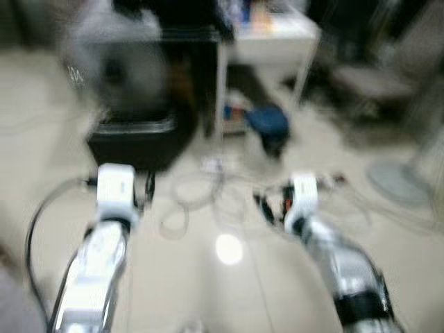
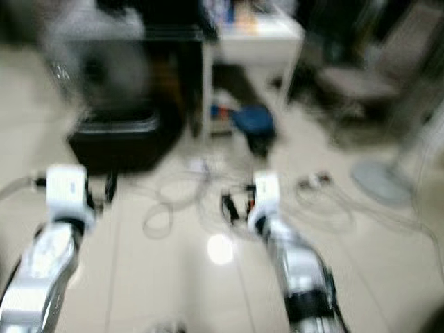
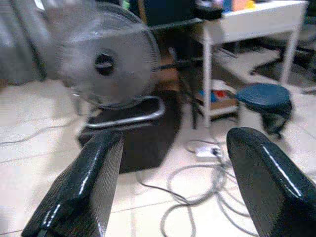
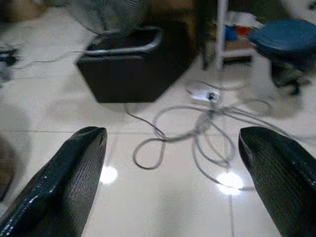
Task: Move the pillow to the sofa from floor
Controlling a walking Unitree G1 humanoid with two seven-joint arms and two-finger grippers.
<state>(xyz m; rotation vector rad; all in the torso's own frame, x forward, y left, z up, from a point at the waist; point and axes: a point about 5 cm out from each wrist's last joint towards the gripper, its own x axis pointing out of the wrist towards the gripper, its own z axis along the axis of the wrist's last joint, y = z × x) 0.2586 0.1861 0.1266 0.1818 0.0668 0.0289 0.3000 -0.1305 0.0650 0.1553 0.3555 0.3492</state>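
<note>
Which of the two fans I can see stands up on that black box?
The round grey fan on the left sits atop the black box; the other fan's base rests on the floor at right.

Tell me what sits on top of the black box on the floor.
A standing fan rests on the black box, its chrome base bar lying along the lid. The fan head hides whatever is behind it.
</note>
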